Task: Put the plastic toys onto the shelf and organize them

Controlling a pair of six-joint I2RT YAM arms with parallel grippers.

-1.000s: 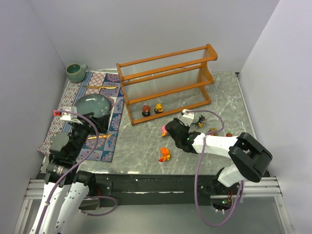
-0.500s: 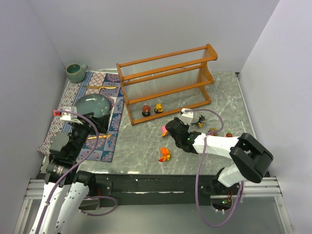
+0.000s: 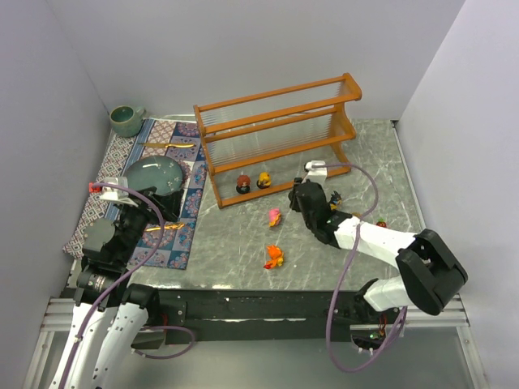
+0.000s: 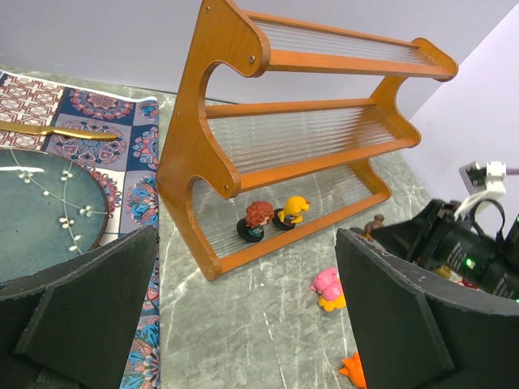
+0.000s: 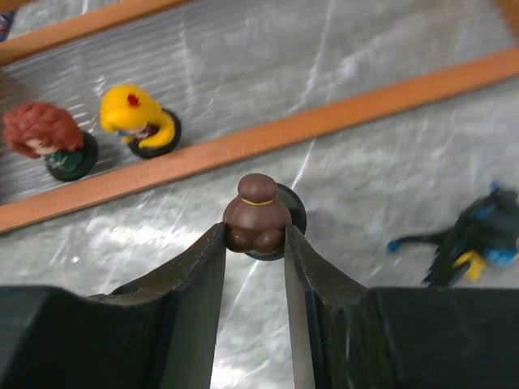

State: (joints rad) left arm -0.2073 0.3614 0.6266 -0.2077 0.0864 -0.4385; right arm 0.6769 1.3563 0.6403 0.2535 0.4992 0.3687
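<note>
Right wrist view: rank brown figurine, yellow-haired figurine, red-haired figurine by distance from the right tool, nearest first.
1. brown figurine: centre, gripped in the right tool.
2. yellow-haired figurine: on the shelf bottom tier, left of the tool.
3. red-haired figurine: same tier, farther left.

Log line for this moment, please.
right gripper: shut on brown figurine | shelf bottom tier: red-haired figurine, yellow figurine | left gripper: open, empty

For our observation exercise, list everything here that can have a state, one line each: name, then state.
Right claw: shut on the brown toy.
Brown toy: upright, gripped, in front of the shelf.
Left claw: open, empty.
Shelf: upright, two toys on bottom tier.
Red-haired toy: standing on bottom tier.
Yellow-haired toy: standing beside it.
Pink toy: lying on the table.
Black toy: lying on the table.
</note>
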